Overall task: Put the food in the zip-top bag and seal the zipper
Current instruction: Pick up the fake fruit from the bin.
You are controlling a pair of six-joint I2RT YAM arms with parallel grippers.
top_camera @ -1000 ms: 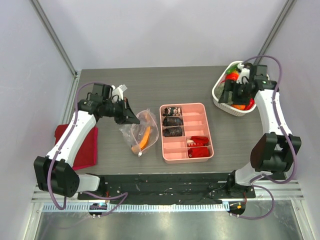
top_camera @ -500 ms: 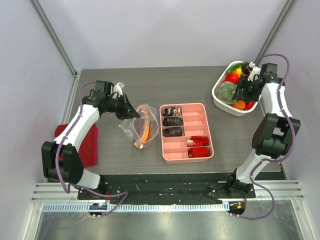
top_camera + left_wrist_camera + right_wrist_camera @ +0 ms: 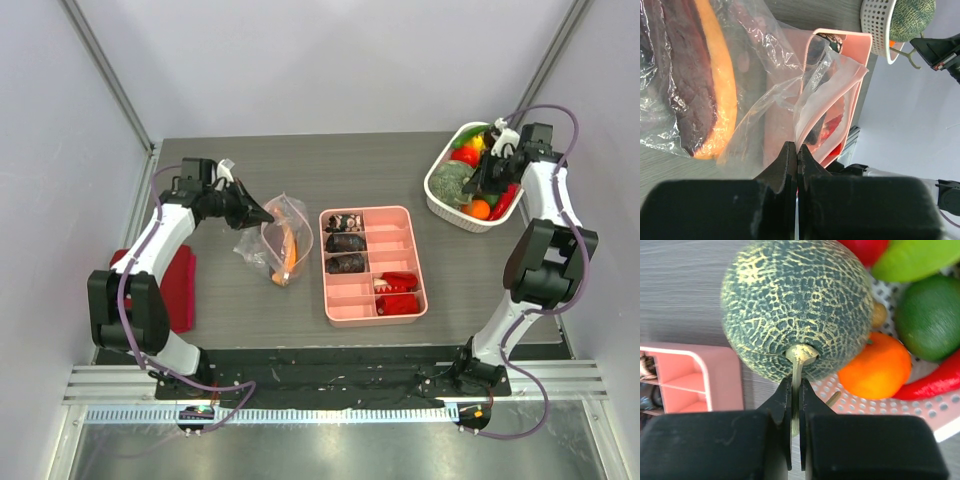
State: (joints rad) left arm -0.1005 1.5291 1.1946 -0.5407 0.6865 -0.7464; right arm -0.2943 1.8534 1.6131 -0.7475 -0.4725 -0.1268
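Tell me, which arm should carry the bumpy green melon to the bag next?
The right arm. Its jaws are shut on the stem of the melon at the white basket. The left arm's jaws are busy pinching the edge of the zip-top bag, beside the pink tray.

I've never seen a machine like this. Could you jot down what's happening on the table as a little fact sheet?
Left fingers: shut on an edge of the zip-top bag
Right fingers: shut on the stem of the melon, at the white basket
Inside bag: orange wedge
Basket: more toy fruit
Middle of table: pink tray
Left edge: red cloth
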